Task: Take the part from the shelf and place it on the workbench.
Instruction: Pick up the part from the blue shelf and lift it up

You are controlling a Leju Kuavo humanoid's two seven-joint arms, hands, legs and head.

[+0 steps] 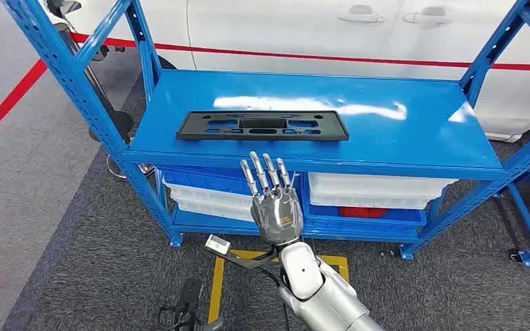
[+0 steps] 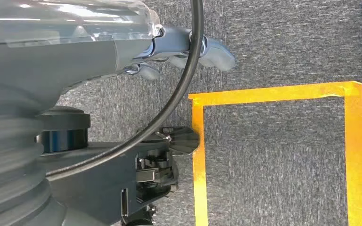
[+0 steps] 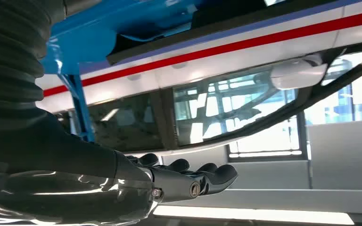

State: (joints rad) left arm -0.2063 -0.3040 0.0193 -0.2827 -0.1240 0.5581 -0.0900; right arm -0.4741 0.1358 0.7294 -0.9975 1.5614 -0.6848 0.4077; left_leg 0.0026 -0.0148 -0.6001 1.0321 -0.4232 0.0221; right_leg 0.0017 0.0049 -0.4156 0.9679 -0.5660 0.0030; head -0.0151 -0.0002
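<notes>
Barely begun: the black part [image 1: 263,126] lies flat on the blue shelf [image 1: 414,138], untouched. The right hand [image 1: 274,205] hovers just before the shelf edge, fingers [image 1: 266,172] straight and empty. The left hand [image 2: 188,49] hangs low; its grip I cannot tell.

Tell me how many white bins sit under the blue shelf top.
2: one white bin lower left, another white bin lower right, both under the shelf top. Others may be hidden behind.

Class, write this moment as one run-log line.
phase: reaching | right hand: open, short of part | part: on shelf | left hand: hanging
</notes>
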